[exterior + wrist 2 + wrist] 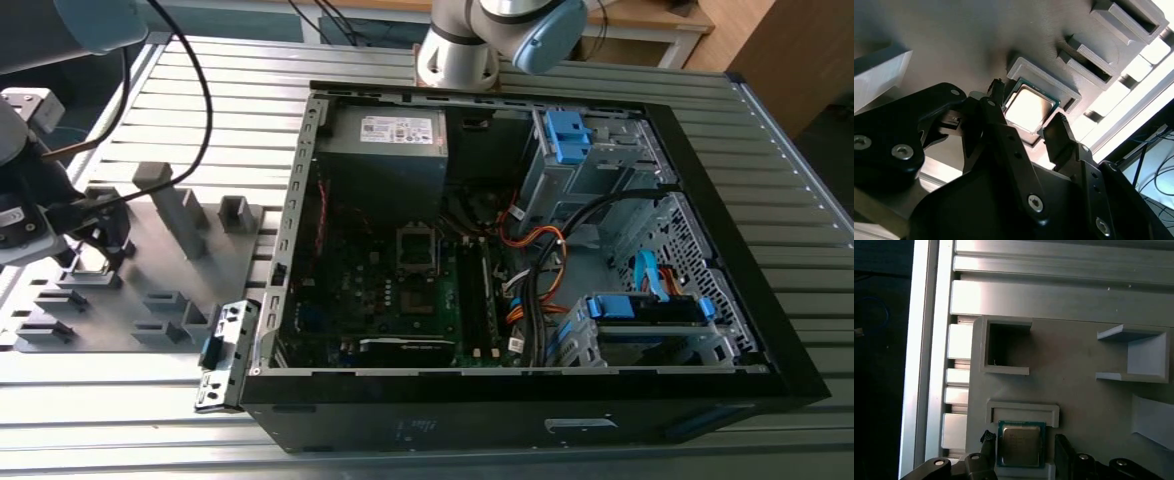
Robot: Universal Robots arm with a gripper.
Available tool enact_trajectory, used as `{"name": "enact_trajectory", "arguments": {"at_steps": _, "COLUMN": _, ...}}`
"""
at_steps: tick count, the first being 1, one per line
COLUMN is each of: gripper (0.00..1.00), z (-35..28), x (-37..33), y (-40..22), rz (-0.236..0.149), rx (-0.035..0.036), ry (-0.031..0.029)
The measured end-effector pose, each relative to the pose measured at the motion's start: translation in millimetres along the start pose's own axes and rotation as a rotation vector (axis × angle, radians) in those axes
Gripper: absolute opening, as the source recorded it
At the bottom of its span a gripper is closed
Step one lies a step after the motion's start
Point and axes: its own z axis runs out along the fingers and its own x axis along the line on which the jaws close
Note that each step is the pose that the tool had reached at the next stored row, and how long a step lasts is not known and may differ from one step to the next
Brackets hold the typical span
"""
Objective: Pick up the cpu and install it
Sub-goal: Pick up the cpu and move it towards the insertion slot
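Cpu (1030,107) flat in tray pocket (1040,75), top up; gripper (1028,112) spread astride.

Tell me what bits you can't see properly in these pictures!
Underside of the cpu: hidden in both wrist views, as it lies flat in its grey holder.
The pincer: mostly cut off by the picture's edge in the first wrist view.
The motherboard socket: too small and dark in the exterior view to tell whether it is empty.

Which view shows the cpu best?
The second wrist view: the cpu sits central, pale top unobstructed, between the gripper's fingers. The first wrist view shows it near the picture's edge; the exterior view, a tiny pale patch.
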Motion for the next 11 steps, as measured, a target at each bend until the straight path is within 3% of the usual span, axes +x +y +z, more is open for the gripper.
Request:
{"name": "enact_trajectory", "arguments": {"at_steps": 2, "gripper": 0.59, "z": 0.1, "x": 0.0, "y": 0.0, "rz": -0.015, "rx": -0.0001, "ry": 0.0001}}
{"name": "enact_trajectory", "arguments": {"at_steps": 11, "gripper": 0.59, "z": 0.2, "x": 0.6, "y": 0.2, "rz": -0.015, "rx": 0.0, "ry": 0.0001}}
